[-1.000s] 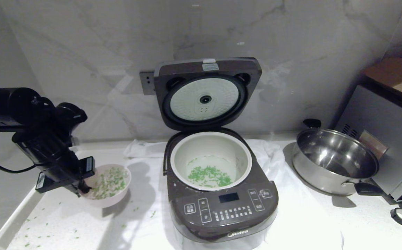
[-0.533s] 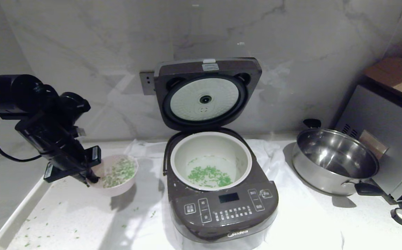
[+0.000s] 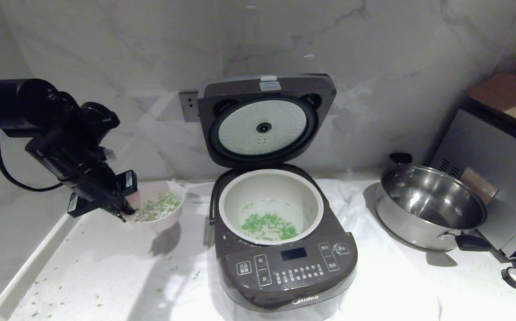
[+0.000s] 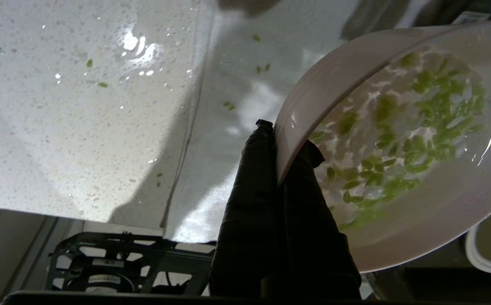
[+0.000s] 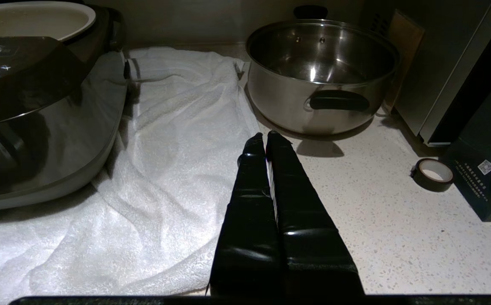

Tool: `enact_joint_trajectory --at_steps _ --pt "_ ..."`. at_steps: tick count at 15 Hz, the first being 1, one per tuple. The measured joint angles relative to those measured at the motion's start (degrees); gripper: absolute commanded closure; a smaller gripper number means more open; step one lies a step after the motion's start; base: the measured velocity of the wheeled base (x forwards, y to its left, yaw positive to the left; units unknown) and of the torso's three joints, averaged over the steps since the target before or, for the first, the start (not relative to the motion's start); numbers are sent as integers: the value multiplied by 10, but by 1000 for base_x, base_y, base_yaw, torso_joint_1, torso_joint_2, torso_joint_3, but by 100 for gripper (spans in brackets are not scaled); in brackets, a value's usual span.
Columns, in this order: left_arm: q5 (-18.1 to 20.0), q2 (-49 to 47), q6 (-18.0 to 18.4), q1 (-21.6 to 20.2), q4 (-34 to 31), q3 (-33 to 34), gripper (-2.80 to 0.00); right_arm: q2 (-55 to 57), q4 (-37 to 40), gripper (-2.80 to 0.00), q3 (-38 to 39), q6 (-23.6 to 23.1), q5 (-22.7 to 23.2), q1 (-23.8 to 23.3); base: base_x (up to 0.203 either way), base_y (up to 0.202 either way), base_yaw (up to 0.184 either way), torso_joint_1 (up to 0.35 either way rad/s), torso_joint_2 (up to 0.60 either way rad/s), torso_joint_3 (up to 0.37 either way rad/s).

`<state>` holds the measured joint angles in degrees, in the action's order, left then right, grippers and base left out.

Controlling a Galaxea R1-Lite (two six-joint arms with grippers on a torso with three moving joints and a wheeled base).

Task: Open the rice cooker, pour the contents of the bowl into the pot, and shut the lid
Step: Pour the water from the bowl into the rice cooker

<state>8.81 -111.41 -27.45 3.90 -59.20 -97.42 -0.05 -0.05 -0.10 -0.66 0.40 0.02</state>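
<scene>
the left gripper (image 3: 126, 213) is clamped on the near-left rim of the bowl (image 3: 162, 209), one finger inside and one outside, and holds it lifted off the countertop (image 3: 106, 276), its shadow lying on the surface beneath. the bowl hangs near the back-left part of the countertop, close to the wall, just left of the rice cooker (image 3: 284, 267) and apart from it. the contents (image 3: 160, 205) sit inside the bowl; in the left wrist view the green bits (image 4: 415, 127) lie against the white inside. the lid (image 3: 264, 120) stands open, upright against the back wall, leaving the pot (image 3: 270, 205) uncovered with green bits already on its bottom. loose green bits dot the countertop toward its front-left corner. the cooker stands on a white towel (image 5: 186, 140) at the middle of the countertop. a steel pan (image 3: 429, 207) sits toward the right edge, beside a grey metal box (image 3: 494, 174). the right gripper (image 5: 266, 136) is shut on nothing, high over the towel's edge between cooker and pan, a tape roll (image 5: 432, 173) near the front-right corner.
</scene>
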Motion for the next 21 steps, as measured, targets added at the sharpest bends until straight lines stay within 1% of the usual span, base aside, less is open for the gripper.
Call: enact_joint_trajectory --at_steps 2,5,7,13,17,21 --pt "0 -8 -7 13 -9 -29 0 0 0 0 0 0 0 0 0 0 0 0 0 0" --pt "0 -21 -28 39 -22 -72 0 0 0 0 0 0 0 0 0 0 0 0 0 0" --pt "0 -28 -51 60 -23 -91 0 0 0 0 0 0 0 0 0 0 0 0 0 0" --pt "0 -35 -84 128 -23 -107 0 0 0 0 0 0 0 0 0 0 0 0 0 0" --pt "0 -42 -104 164 -22 -118 0 0 0 0 0 0 0 0 0 0 0 0 0 0" --pt "-1 -58 -145 207 -22 -130 0 0 0 0 0 0 0 0 0 0 0 0 0 0"
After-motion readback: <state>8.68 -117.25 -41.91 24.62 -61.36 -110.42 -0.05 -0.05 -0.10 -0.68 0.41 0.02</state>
